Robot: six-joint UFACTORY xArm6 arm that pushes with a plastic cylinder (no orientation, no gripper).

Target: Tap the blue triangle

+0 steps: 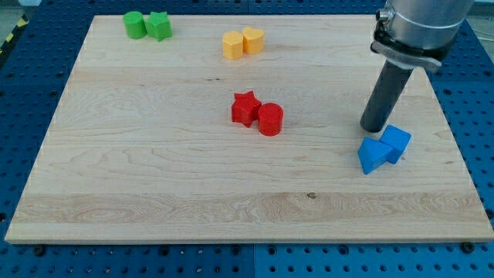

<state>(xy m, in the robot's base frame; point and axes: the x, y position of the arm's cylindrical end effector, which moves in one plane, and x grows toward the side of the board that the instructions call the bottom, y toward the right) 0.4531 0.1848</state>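
The blue triangle (373,155) lies at the view's right, touching a blue cube (397,142) just right of and above it. My tip (373,127) stands on the board right above the two blue blocks, very close to the triangle's upper edge; I cannot tell if it touches. The dark rod rises from it to the arm at the view's top right.
A red star (245,108) and a red cylinder (270,119) touch near the middle. A yellow hexagon (233,45) and another yellow block (253,39) sit at the top middle. A green cylinder (135,24) and a green star (159,25) sit at the top left. The wooden board (154,177) ends near the blue blocks.
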